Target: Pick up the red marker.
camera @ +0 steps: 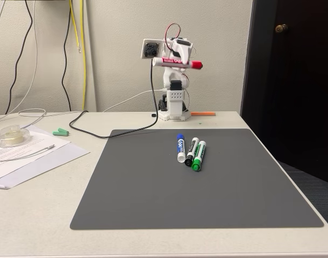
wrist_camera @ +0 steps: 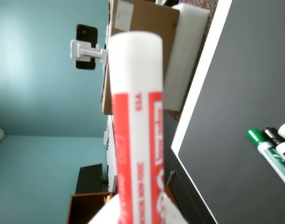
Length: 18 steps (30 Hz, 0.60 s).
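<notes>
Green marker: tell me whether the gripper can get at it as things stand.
Probably not yet. The gripper is shut on the red marker, held high over the arm's base. The green marker lies uncovered on the mat, touching the black marker.

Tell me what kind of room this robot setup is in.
Probably an office or lab desk: a grey mat with markers on a white table, papers at the left, loose cables down the wall, and a dark door.
</notes>
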Available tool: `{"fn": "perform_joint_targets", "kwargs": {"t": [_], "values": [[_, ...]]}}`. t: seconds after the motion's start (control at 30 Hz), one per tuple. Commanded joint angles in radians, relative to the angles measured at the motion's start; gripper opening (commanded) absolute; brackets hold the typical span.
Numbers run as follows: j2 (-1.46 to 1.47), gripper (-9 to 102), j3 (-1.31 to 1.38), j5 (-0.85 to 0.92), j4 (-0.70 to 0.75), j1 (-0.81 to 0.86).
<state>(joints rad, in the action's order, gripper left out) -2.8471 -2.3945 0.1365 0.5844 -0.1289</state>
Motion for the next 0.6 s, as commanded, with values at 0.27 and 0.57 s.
{"fn": "perform_joint_targets", "kwargs": {"t": [0.27, 0.57], "values": [[-0.028, 3, 0.008, -0.020, -0.021, 0.048], [-0.028, 3, 0.003, -0.020, -0.023, 0.063]]}}
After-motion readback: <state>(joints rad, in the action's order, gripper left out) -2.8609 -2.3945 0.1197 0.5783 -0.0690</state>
